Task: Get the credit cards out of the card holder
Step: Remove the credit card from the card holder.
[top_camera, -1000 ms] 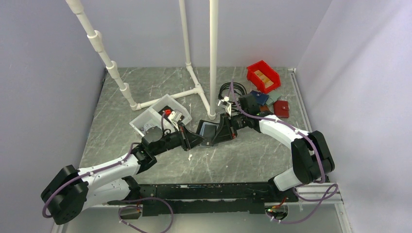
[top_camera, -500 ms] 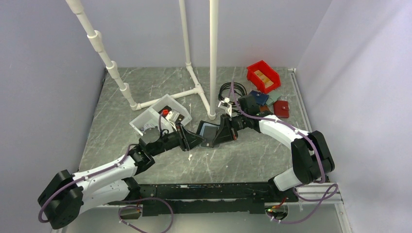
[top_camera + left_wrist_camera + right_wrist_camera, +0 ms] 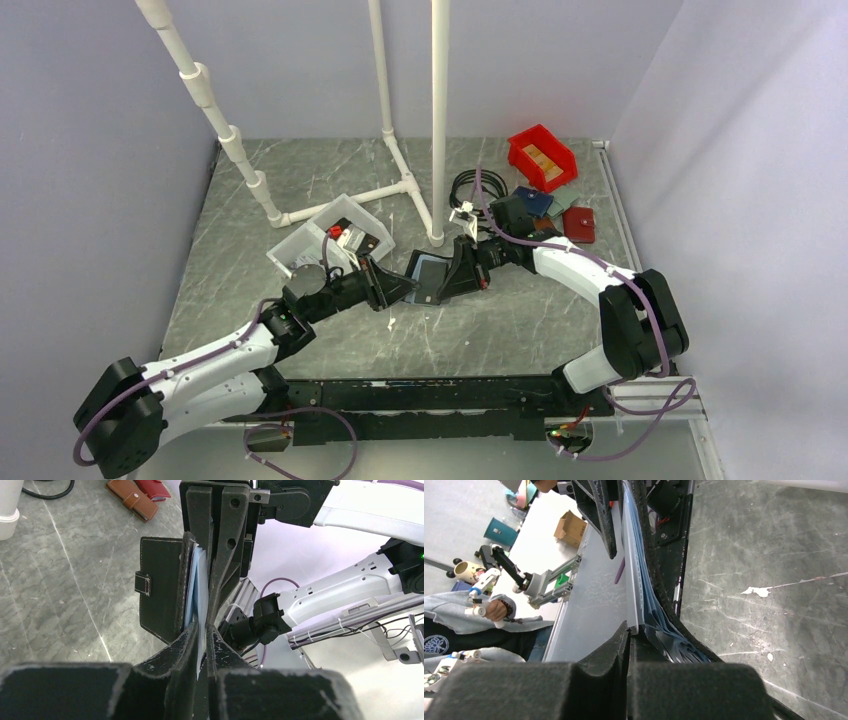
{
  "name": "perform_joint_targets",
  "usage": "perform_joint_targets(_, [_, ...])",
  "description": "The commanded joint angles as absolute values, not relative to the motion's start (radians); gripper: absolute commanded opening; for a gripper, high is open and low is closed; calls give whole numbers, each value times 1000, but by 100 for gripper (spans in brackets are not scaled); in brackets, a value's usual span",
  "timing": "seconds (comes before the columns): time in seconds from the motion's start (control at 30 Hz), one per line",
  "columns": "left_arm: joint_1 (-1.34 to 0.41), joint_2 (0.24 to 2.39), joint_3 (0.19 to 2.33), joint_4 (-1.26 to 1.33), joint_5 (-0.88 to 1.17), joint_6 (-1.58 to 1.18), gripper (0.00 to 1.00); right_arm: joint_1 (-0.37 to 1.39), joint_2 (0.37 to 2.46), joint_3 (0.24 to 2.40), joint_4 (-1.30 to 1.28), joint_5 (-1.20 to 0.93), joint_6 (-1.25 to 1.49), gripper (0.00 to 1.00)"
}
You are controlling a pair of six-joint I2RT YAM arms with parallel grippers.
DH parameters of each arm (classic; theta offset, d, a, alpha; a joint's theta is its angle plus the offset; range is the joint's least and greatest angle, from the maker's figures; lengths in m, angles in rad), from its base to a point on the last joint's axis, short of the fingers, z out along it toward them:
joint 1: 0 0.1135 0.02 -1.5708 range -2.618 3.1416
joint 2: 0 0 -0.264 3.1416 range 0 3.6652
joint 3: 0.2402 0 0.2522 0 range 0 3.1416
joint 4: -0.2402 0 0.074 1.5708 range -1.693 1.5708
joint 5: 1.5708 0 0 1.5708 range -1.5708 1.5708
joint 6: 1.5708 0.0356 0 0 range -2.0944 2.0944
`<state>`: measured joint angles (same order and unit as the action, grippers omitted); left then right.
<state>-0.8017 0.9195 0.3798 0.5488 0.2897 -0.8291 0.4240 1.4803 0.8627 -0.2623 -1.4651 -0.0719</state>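
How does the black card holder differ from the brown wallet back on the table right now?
The card holder is black; the brown wallet is tan leather. The card holder is held up on edge, clamped in the right gripper, while the brown wallet lies flat on the table, untouched. The card holder is spread open with a pale blue inner sheet showing; the brown wallet is closed. Both have a small strap tab.
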Motion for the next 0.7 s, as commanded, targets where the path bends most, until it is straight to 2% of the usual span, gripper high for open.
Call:
perform_joint_targets(0.0, [-800, 901, 387, 577, 286, -826, 13, 423, 1478, 893, -253, -1508, -103, 0])
perform_joint_targets(0.1, [-800, 902, 386, 583, 290, -824, 1, 423, 1480, 893, -255, -1508, -103, 0])
perform_joint_targets(0.13, [-801, 901, 384, 586, 291, -824, 0, 423, 1479, 893, -255, -1507, -104, 0])
perform_joint_targets(0.67, [-799, 838, 336, 613, 252, -844, 0, 422, 1494, 891, -271, -1494, -123, 0])
